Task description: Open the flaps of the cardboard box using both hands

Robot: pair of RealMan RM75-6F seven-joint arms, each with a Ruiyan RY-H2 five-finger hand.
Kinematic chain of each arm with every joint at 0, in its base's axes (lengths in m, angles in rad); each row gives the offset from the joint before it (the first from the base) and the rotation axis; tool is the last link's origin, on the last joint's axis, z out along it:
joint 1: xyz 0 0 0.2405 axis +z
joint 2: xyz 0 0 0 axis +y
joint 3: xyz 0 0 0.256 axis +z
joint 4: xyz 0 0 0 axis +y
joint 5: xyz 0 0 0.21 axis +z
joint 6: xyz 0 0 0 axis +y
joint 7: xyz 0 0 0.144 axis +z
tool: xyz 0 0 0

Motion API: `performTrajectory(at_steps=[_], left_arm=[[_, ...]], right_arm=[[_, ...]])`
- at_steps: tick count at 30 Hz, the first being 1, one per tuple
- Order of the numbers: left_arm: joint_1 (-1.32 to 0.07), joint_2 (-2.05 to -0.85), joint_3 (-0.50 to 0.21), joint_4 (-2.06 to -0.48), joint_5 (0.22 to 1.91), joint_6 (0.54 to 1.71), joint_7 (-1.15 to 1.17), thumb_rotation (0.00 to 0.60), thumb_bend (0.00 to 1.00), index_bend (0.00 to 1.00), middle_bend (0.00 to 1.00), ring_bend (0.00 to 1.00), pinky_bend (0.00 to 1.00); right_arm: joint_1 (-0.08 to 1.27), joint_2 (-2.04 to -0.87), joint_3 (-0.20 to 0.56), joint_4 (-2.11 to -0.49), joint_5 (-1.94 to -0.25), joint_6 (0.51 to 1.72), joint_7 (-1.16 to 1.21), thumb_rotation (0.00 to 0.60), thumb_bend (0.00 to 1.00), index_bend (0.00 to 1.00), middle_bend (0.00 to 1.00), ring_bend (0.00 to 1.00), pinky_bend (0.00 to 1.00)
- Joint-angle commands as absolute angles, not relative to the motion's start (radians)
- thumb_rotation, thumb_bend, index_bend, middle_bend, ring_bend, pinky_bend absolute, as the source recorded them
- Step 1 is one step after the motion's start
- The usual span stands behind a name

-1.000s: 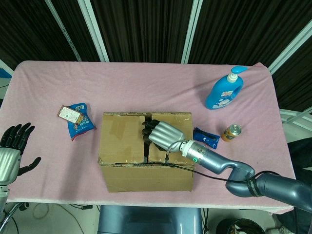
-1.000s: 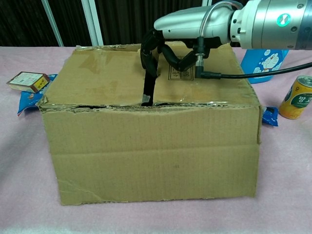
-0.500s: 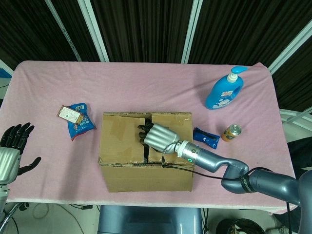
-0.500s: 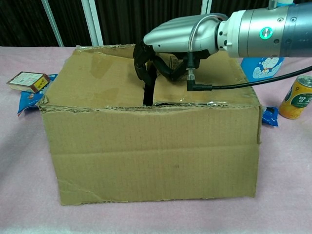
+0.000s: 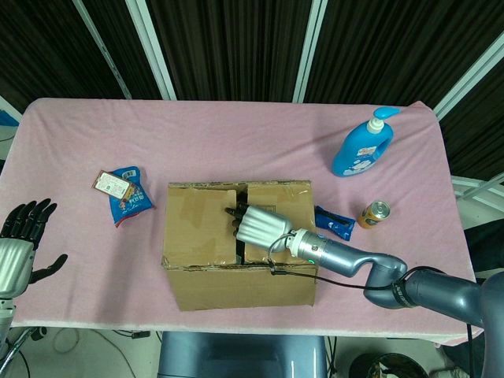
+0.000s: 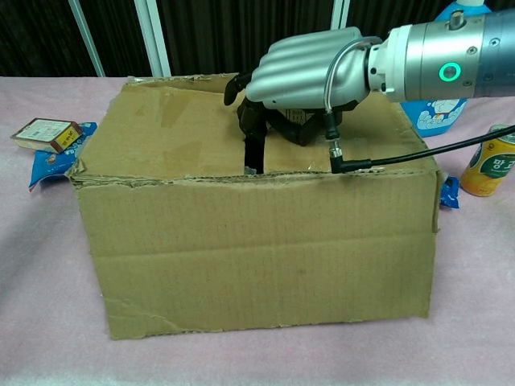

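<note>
The brown cardboard box [image 5: 197, 228] sits at the table's front middle with its top flaps down, and it fills the chest view [image 6: 257, 249]. My right hand [image 5: 256, 224] rests on the box top with its fingers curled down into the dark seam [image 6: 253, 149] between the two flaps. There they hook the inner edge of the right flap [image 6: 378, 145]. The silver back of that hand [image 6: 310, 68] arches above the flap. My left hand [image 5: 20, 236] hovers off the table's left front edge, fingers spread and holding nothing; it shows only in the head view.
A blue lotion bottle [image 5: 362, 146] stands at the back right, with an orange can [image 5: 373, 213] and a blue packet [image 5: 335, 221] beside the box's right side. A snack packet [image 5: 130, 197] and a small carton [image 5: 113, 185] lie left of the box.
My right hand has tipped up, with its back raised and its fingers deeper in the seam. The box has slid slightly to the right. The left hand has stayed put.
</note>
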State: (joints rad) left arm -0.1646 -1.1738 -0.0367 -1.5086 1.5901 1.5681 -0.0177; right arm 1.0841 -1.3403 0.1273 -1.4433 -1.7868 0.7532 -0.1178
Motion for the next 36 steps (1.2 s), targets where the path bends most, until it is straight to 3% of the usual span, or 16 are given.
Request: performTrajectory(at_steps=[1,36], left_arm=[[-0.164,-1.174,-0.036,-1.510,1.591,1.567,-0.018,0.600,0.17,0.00,0.04,0.00,0.07],[-0.159,-1.169,-0.033,-1.520,1.627,1.578,-0.032,0.600,0.17,0.00,0.04,0.00,0.07]], right_arm=[[1.087,-1.326,0.124,-1.452,-1.793,0.762,-0.140,0.600,1.00,0.62,0.44,0.14,0.25],[1.079,-1.070,0.160,-1.679,-1.741,0.758,-0.364,0.600,1.00,0.62,0.43,0.14,0.25]])
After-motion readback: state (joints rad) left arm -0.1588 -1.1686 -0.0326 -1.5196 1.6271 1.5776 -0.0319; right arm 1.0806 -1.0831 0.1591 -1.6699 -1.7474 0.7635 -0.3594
